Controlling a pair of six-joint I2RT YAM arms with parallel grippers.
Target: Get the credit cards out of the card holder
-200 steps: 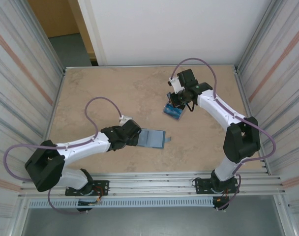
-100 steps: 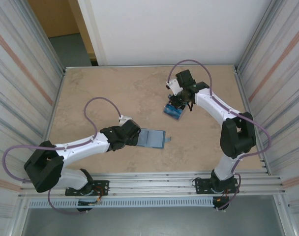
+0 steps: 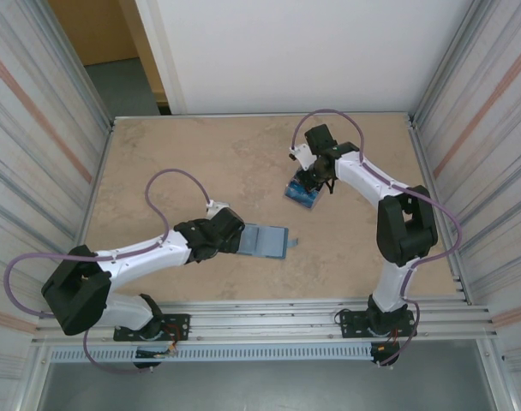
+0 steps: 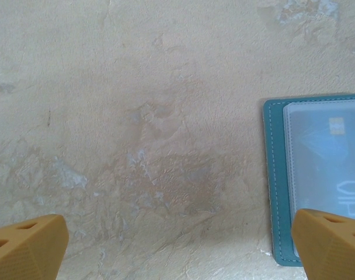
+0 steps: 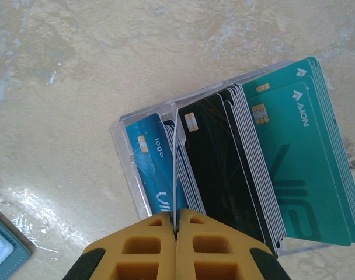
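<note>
Mara: Since a second back, the right arm's elbow has folded in toward the table's middle, and its wrist sits lower over the pile. Left arm: no shift that we can see.

Tull: Noted. Card holder (image 3: 266,241)?

Mara: Flat and open on the table (image 3: 175,154), near centre, just ahead of the left wrist. Teal stitched border, paler grey-blue lining, small tab (image 3: 293,242) on its right edge. From the left wrist camera we see a cloudy sleeve (image 4: 323,175) with a chip card behind it (lettering cut off by the frame).

Tull: Left gripper (image 4: 180,248)?

Mara: Spread wide, nothing between the fingers. One tip overlaps the holder's near corner in view; contact unclear.

Tull: And the credit cards (image 5: 242,169)?

Mara: Fanned in a clear tray (image 5: 122,140), further back and right, well apart from the holder. Blue at left, black in the middle, teal at right. Right gripper (image 5: 176,219) clenched, with one thin card edge running up into the seam between its pads.

Tull: Anything in the way?

Mara: From above, the right wrist covers part of the pile. Purple cables (image 3: 182,170) loop over both arms.
</note>
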